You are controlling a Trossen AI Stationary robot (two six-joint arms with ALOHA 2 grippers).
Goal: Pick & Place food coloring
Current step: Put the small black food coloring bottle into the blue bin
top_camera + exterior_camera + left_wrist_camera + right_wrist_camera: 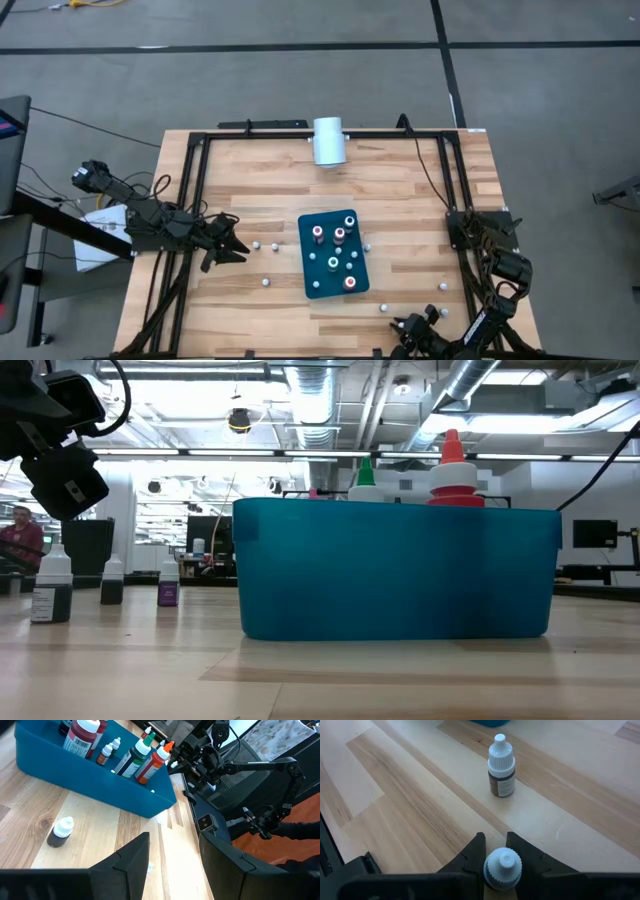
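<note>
The food coloring is a set of small bottles. Several with red, green and white caps stand in the teal tray (312, 285) at the table's middle, and several tiny white-capped ones stand loose on the wood around it. My right gripper (408, 326) is at the near edge, right of the tray, shut on one tiny bottle (503, 866). Another tiny bottle (501, 767) stands upright just ahead of it. My left gripper (228, 246) waits open left of the tray, with a loose bottle (61, 831) standing before it. My right gripper pinches the tiny bottle between its two fingers (476, 854), just under the white cap (503, 860), which pokes up between them. The fingers slant down at it from the table's near side. The gripper hides the bottle's body and foot.
A white cylinder (328, 141) stands at the table's far edge. A black frame (195, 190) runs along the left, far and right sides. In the low view three small bottles (112, 580) stand beside the tray (400, 575). Bare wood lies between the tray and the near edge.
</note>
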